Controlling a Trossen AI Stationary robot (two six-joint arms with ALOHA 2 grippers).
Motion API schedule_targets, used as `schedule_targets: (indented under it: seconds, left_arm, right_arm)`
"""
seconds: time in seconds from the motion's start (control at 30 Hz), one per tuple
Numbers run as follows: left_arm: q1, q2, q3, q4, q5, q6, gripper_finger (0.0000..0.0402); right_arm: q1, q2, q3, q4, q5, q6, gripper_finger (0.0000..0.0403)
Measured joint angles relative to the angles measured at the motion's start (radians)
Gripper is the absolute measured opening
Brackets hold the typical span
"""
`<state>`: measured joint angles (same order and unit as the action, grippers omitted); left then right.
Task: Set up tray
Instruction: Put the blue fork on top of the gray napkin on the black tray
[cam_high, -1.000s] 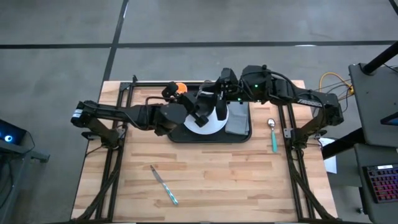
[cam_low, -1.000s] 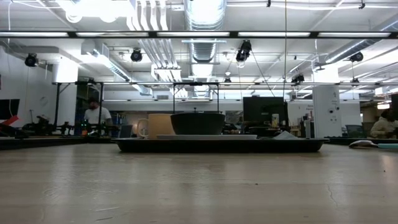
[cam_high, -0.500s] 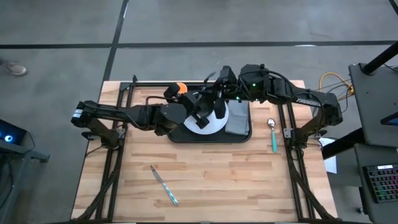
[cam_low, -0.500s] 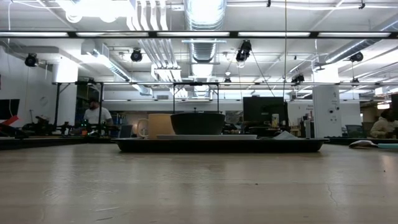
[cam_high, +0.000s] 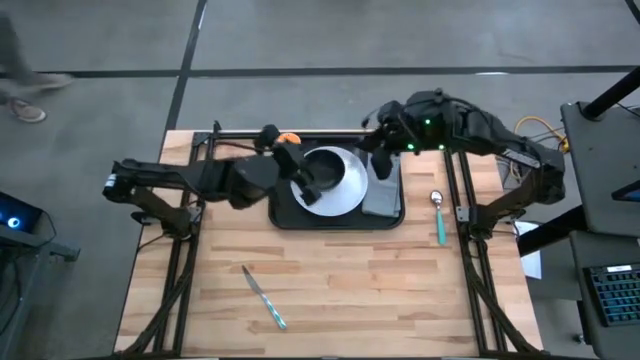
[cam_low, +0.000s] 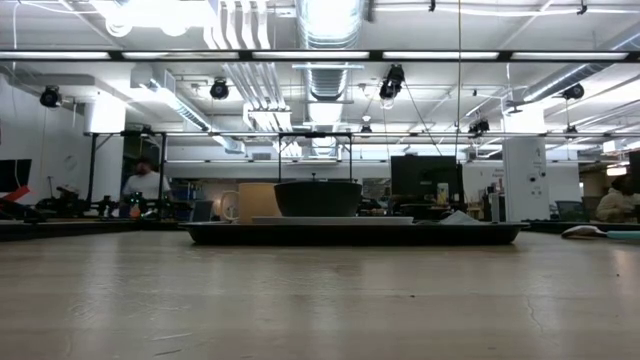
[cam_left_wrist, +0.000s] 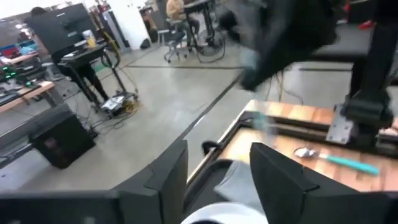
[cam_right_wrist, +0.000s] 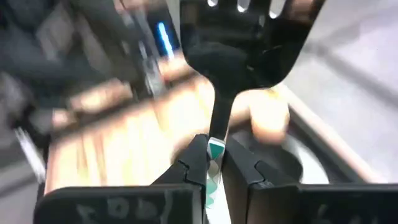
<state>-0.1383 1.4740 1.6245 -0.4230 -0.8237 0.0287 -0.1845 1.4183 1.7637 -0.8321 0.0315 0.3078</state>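
Fork step, I'd say. My right gripper (cam_high: 383, 160) is over the far right part of the tray (cam_high: 340, 224), above the napkin's far end. It's clamped tight on the handle of a dark fork (cam_right_wrist: 249, 37), tines pointing away from my wrist. The grip looks centred, w/ the handle straight between the fingers (cam_right_wrist: 196, 162).

My left gripper (cam_high: 308, 185) hangs over the left side of the white plate (cam_high: 345, 185). Its fingers (cam_left_wrist: 168, 177) stand apart w/ nothing between them, so it's empty.

The tray sits at the far middle of the table (cam_high: 350, 290). On it are the plate, a grey napkin (cam_high: 380, 198) along the right side, and a dark bowl (cam_low: 318, 197) on the plate. There's a tan mug (cam_low: 250, 202) on the tray's left. Can't tell what the small orange thing (cam_high: 288, 140) at the far left corner is.

A spoon (cam_high: 438, 218) lies on the wood just right of the tray. A knife (cam_high: 264, 297) is well apart from the tray, near the table's front left.

Next, as I judge it:
- Bring the fork down level over the napkin, handle toward the table's near edge.
- Lay it flat before letting go, so it doesn't bounce or slide onto the plate.
- Keep the right wrist clear of the bowl.
- Left arm should pull back, prob. toward the knife, as both arms are crowded over the tray.

The spoon and knife aren't on the tray yet, so the job looks roughly halfway done.
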Motion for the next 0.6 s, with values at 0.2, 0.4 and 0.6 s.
schedule_targets:
  seconds: [0.2,0.4,0.6]
  left_arm:
    - [-0.001,-0.041,-0.006,-0.112,0.034,-0.008,0.0179]
    - [0.001,-0.148,-0.002,-0.125,0.028,-0.015,0.0180]
    - [-0.007,-0.247,-0.003,-0.184,0.037,-0.039,0.0181]
  right_arm:
    - [-0.110,-0.007,-0.046,-0.229,-0.110,0.111,0.0015]
    - [-0.214,-0.007,-0.253,-0.191,-0.261,0.262,0.0015]
    - [-0.271,-0.053,-0.474,-0.027,-0.324,0.446,0.0015]
